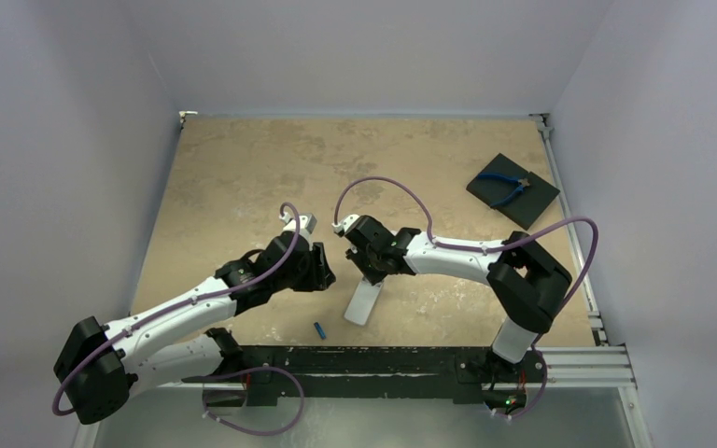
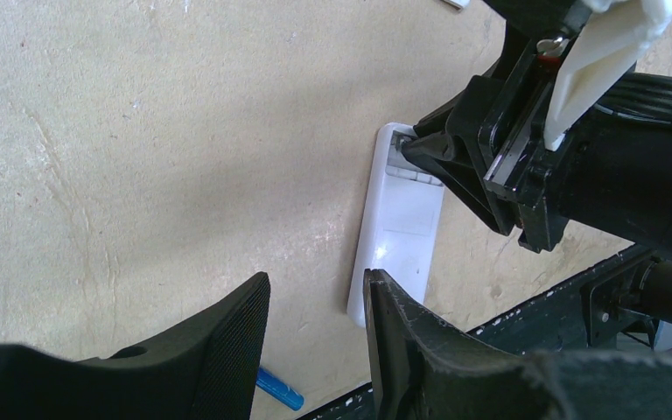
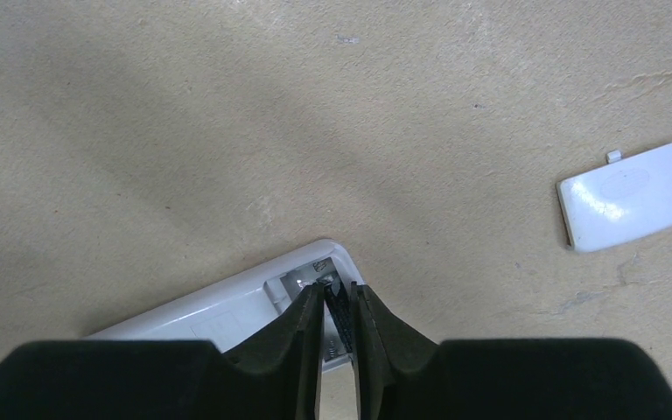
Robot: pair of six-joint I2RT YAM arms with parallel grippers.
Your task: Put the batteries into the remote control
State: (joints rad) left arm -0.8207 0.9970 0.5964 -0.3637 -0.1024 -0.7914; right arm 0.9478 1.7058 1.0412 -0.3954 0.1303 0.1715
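Beware of a crooked entry at the open bay of the remote control; with the right gripper clamped on a thin dark piece, probably the dark battery, right at the bay's edge, easy to jam one end against the wall or pop it out on release; impossible to read polarity here; beware too of the remote control sliding under a push, with nothing pinning it and the left gripper apart in the air to its left, touching nothing; found back up on the worktop, close to the near edge, between the two arms; long axis near to far, leaning slightly right, bay end pointing far; blue battery loose just left of the near end; cover lying well apart.
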